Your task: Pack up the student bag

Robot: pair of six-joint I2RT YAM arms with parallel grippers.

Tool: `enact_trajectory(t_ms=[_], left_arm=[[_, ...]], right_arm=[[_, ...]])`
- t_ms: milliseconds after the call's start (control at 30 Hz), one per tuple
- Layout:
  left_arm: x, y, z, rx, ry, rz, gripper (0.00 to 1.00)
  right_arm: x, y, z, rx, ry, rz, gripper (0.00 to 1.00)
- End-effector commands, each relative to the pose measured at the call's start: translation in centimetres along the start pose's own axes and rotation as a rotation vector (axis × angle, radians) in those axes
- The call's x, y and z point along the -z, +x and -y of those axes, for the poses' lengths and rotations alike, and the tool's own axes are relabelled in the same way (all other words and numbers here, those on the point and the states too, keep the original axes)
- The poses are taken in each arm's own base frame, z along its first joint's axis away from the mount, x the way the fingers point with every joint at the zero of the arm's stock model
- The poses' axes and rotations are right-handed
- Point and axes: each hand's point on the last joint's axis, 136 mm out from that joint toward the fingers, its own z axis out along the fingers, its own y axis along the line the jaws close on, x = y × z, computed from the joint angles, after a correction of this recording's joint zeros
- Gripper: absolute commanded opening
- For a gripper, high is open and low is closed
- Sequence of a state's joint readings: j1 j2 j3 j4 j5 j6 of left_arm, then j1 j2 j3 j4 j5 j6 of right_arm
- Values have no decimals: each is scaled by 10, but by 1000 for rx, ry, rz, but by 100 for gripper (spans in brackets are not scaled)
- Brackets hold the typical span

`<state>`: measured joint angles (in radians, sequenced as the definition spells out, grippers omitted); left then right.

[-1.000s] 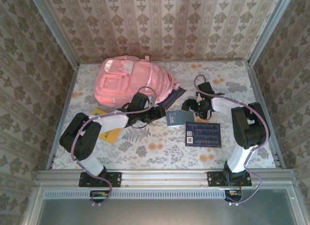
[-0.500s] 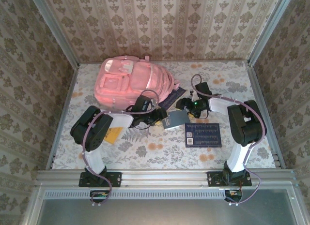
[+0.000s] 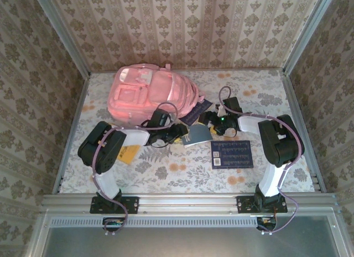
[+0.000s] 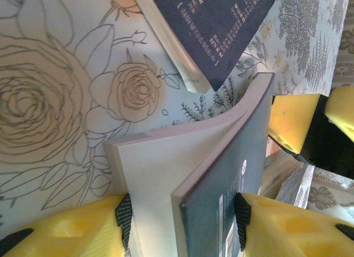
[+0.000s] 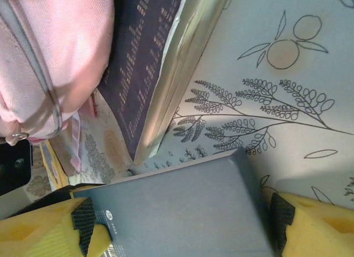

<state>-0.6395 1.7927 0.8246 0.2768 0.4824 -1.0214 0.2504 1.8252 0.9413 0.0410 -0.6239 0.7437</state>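
The student bag [image 3: 149, 94] is a big pink backpack lying at the back left, and its pink fabric [image 5: 50, 52] also appears in the right wrist view. In front of it a grey-blue book [image 3: 198, 134] is held between both arms. My left gripper [image 3: 178, 134] is part open around the book's thickness [image 4: 221, 174]. One pad faces the white pages and the other the cover, and the pages are splayed. My right gripper [image 3: 212, 126] is closing across the cover's width [image 5: 182, 207], with a pad on each edge.
One dark navy book [image 3: 197, 110] lies half under the bag's right side. Another navy book [image 3: 232, 153] lies flat at the front right. A yellow book [image 3: 128, 155] lies under the left arm. Patterned walls close in the floral table [image 3: 182, 171].
The grey-blue book and the right gripper have shifted left toward the left gripper. The left jaws have narrowed onto the book, and the left arm's elbow has swung right.
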Motion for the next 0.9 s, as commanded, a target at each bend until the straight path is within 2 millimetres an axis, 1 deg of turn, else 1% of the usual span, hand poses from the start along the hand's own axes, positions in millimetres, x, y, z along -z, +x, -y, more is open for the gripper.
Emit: enact_trajectory(t_ms=[0,100,333,367,467,567,633,767,867], left_arm=[[6,6,19,-19,74,-21,52],[11,4,30,-10,137,-19,52],[28,0,70,-31,281,-11,54],[31,5,77,-42,304,-39,54],[42,7,89,-78,318,-43,54],[50,11,92,-119,290,-40,54],[51,14,92,-135,275,-49,54],[46,20,89,-130,280,-74,54],[43,22,86,-121,286,-77,56]], right_arm=[[-17,66,-14,-51,-93,-245,84],[-21,67,-7,-62,-74,-248,83],[-30,65,7,-88,-40,-239,83],[-31,65,9,-92,-34,-238,83],[-33,65,12,-94,-25,-236,82],[-34,65,13,-96,-20,-236,82],[-35,65,14,-98,-20,-238,81],[-37,65,15,-109,-27,-241,81],[-37,65,15,-112,-33,-240,81]])
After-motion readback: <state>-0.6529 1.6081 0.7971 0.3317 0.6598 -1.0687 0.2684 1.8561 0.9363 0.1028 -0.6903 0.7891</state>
